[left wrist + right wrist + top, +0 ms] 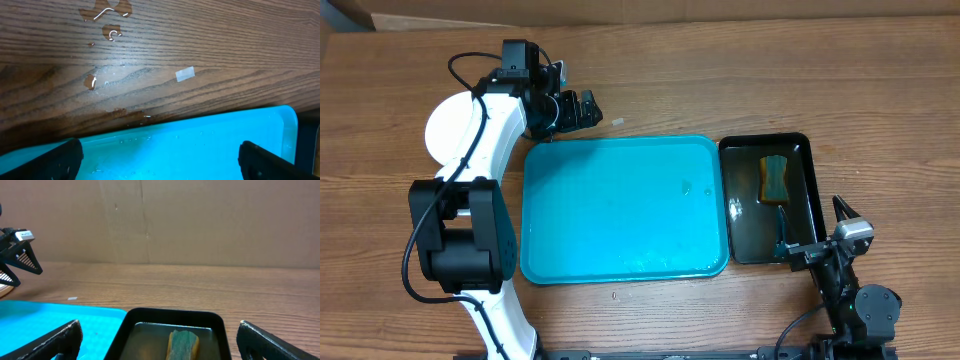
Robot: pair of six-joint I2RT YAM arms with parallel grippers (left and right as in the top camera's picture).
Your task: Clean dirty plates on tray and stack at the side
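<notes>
Left gripper (160, 162): fingers apart, at far-left corner of tray (620, 215). Right gripper (159, 341): fingers apart, facing black tray (800, 205) that holds sponge (775, 178). Plates (444, 130): white, on table (720, 90) left of tray, partly under left arm (490, 150); count unclear.

The left arm (470, 190) is extended forward, with the left gripper (582, 108) turned inward and its jaws spread wide. The right arm (850, 300) is kept folded low, the right gripper (157, 335) likewise spread wide and nothing held.

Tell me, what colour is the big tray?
The tray is turquoise blue, and it shows best in the overhead view.
</notes>
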